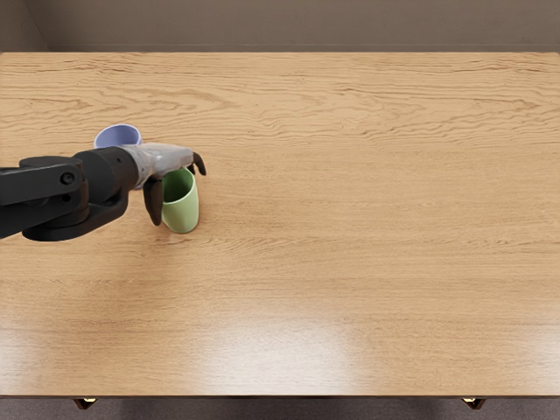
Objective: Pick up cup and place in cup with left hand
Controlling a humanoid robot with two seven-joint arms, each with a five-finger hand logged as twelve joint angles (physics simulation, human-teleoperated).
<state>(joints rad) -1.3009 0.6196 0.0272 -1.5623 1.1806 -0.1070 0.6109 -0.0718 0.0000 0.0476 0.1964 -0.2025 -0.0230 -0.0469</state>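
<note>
1. The green cup (182, 212) stands upright towards five o'clock from the middle of the left robot hand (163, 161), right up against it in the head view, with the back of its rim partly covered
2. Its long axis rises from the counter (350, 262), mouth up; on screen the base points to six o'clock and the mouth to twelve
3. The left arm (52, 185) reaches in from nine o'clock and is clearly the nearer one, the only arm showing
4. From this one view I can't tell how far open the left robot hand is, nor whether it has hold of the green cup or is only placed around it
5. The blue cup (119, 135), mouth up and half hidden behind the wrist, lies between ten and eleven o'clock from the green cup
6. If the blue cup is the receiver, as I judge, the green cup needs a secure hold and a straight lift, then a carry that way, clearing the rim
</note>
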